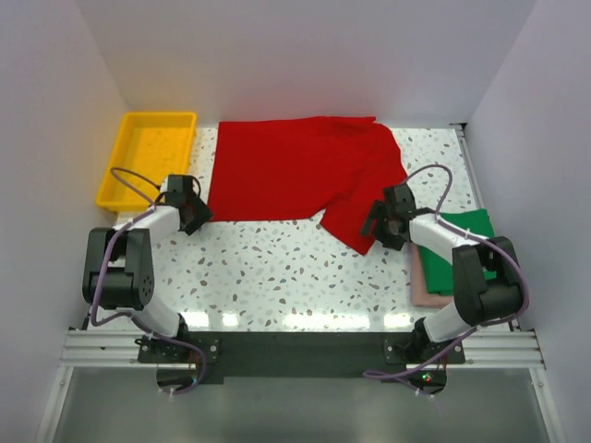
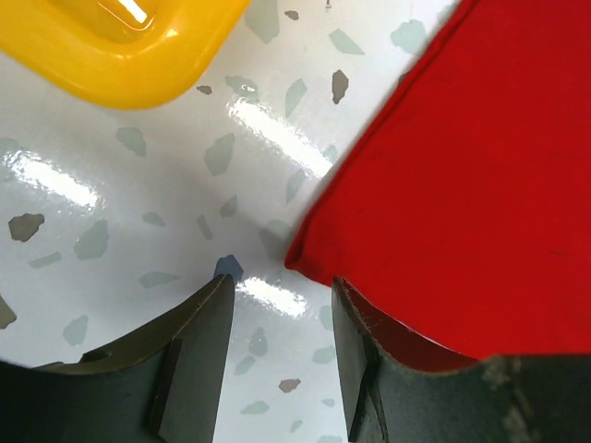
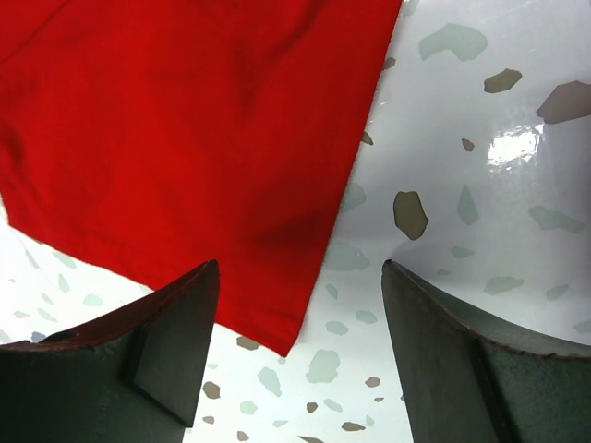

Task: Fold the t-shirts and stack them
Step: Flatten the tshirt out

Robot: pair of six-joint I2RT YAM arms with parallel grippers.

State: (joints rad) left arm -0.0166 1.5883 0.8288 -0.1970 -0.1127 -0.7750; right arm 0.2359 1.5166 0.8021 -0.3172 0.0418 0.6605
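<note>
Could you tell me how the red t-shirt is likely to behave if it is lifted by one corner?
Probably floppy: the red t-shirt lies flat with soft creases and a skewed flap at its right, so it would likely drape. It looks thin, so probably light for its spread. Pushed on the glossy table, it may bunch rather than slide whole.

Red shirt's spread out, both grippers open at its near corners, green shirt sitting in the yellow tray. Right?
Not quite: the green shirt lies on the pink shirt at the right side, not in the yellow tray, as the top view shows. The rest holds.
</note>
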